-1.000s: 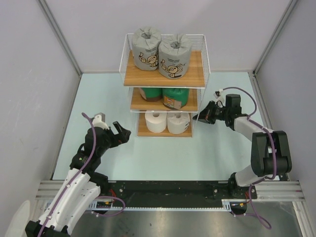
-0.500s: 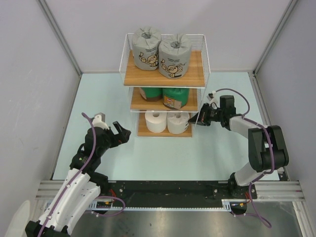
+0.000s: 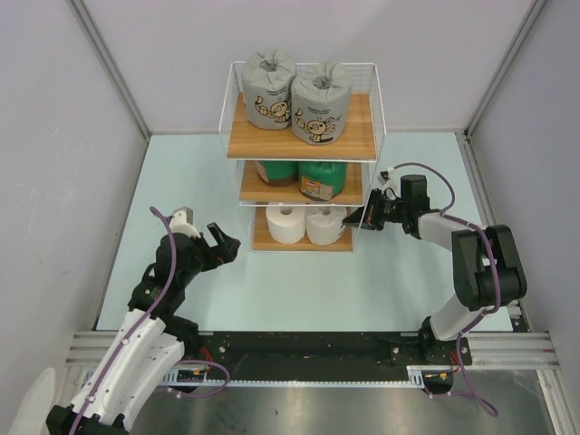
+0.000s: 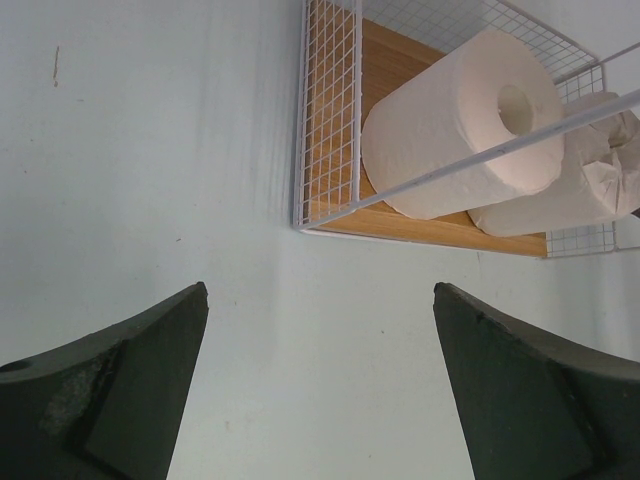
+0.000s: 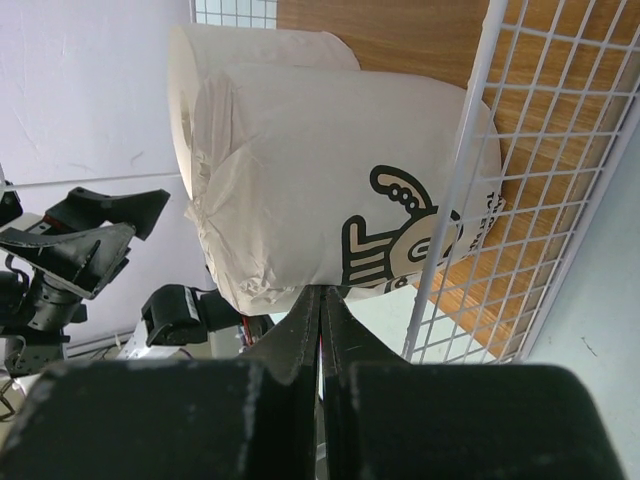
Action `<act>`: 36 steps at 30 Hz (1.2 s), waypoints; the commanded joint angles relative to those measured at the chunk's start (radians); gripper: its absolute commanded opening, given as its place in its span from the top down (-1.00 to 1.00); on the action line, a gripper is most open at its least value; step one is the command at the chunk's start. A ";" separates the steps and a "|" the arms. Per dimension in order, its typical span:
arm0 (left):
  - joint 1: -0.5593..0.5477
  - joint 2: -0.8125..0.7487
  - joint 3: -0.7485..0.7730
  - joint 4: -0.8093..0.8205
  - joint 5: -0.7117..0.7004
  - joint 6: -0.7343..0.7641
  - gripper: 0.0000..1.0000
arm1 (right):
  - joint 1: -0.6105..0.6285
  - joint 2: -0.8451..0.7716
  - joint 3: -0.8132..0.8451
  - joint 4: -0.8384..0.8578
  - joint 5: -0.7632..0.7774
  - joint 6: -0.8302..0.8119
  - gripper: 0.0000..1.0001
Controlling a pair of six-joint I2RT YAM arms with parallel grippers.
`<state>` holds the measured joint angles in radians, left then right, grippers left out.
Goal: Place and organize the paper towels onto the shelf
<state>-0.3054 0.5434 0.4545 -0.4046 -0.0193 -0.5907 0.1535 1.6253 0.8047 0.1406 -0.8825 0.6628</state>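
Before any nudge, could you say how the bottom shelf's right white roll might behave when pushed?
The right white roll stands on end, so it would probably slide on the board rather than roll. Its crinkled wrap suggests a soft, light body.

Grey rolls (image 3: pixel 321 102): each bore a cartoon figure with small print beside it, too small to read.
Green roll (image 3: pixel 322 177): carried a pale patch; its lettering could not be read.
White roll (image 5: pixel 330 190): showed a black drawn emblem and tiny dark lettering near its end, illegible.
Legible words or numbers: none were found.
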 commanded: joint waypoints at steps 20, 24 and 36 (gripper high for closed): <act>-0.004 0.007 0.007 0.029 0.012 0.011 -0.99 | 0.008 0.065 0.039 0.157 -0.001 0.089 1.00; -0.004 0.012 0.007 0.030 0.012 0.012 -1.00 | 0.008 0.073 0.037 0.175 -0.001 0.106 1.00; -0.004 0.001 0.033 -0.008 -0.020 0.009 -0.99 | -0.048 -0.036 0.039 0.047 0.060 0.044 1.00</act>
<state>-0.3054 0.5564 0.4545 -0.4061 -0.0204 -0.5911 0.1417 1.6802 0.8097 0.2501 -0.8661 0.7544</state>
